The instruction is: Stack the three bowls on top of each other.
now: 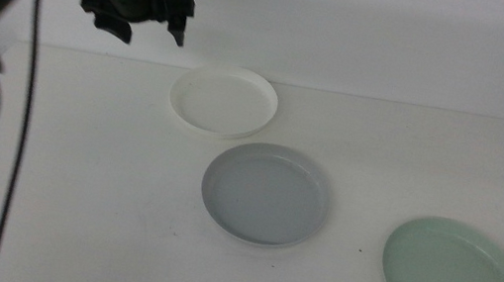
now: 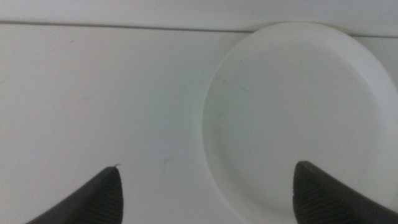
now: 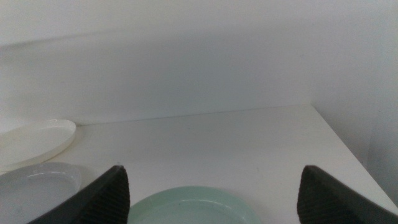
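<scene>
Three bowls lie apart on the white table [image 1: 80, 155]. The white bowl [image 1: 224, 100] is farthest back, the pale grey bowl [image 1: 266, 193] is in the middle, and the mint green bowl [image 1: 456, 280] is at the front right. My left gripper [image 1: 148, 31] is open and empty, held in the air above and to the left of the white bowl. In the left wrist view the white bowl [image 2: 292, 106] lies under the open left gripper [image 2: 208, 167], nearer one jaw. My right gripper [image 3: 213, 168] is open and empty, out of the middle view, in the air near the green bowl [image 3: 193, 208].
A black cable [image 1: 20, 126] hangs from the left arm down the left side. The table ends at a wall behind and at its right edge [image 3: 348, 162]. The right wrist view also shows the white bowl [image 3: 34, 140] and the grey bowl [image 3: 37, 186].
</scene>
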`<state>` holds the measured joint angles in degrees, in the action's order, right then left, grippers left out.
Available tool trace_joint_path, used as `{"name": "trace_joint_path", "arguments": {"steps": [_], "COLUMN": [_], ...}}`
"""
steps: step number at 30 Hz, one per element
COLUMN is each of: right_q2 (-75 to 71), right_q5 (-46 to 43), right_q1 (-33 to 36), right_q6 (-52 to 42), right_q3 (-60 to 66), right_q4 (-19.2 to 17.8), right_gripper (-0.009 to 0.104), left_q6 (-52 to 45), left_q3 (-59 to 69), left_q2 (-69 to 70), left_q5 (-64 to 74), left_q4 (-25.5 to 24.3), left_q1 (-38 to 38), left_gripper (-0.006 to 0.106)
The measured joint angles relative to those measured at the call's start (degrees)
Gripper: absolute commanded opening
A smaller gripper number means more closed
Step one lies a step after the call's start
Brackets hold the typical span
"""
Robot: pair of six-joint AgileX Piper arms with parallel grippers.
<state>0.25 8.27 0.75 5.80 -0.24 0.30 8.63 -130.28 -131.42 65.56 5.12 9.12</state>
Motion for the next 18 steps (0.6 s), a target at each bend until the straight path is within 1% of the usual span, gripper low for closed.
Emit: {"name": "trace_joint_path", "arguments": {"steps": [3, 8, 11, 18], "right_q2": [0.0, 0.0, 0.0, 0.0], "right_q5": [0.0, 0.0, 0.0, 0.0], "right_q1": [0.0, 0.0, 0.0, 0.0], "right_q6": [0.0, 0.0, 0.0, 0.0], "right_q3": [0.0, 0.0, 0.0, 0.0], "right_q4": [0.0, 0.0, 0.0, 0.0], "right_gripper": [0.093, 0.093, 0.093, 0.093], "left_q6": [-0.3, -0.5, -0.5, -2.0], "left_q3": [-3.8, -4.5, -4.5, -4.5], "left_q2": [-5.2, -10.7, -12.8, -14.6], "left_q5": [-0.6, -3.5, -4.6, -4.9], "left_q4": [0.4, 1.4, 1.5, 4.0], "left_q1": [0.0, 0.0, 0.0, 0.0], "left_gripper": [0.094, 0.094, 0.094, 0.094]}}
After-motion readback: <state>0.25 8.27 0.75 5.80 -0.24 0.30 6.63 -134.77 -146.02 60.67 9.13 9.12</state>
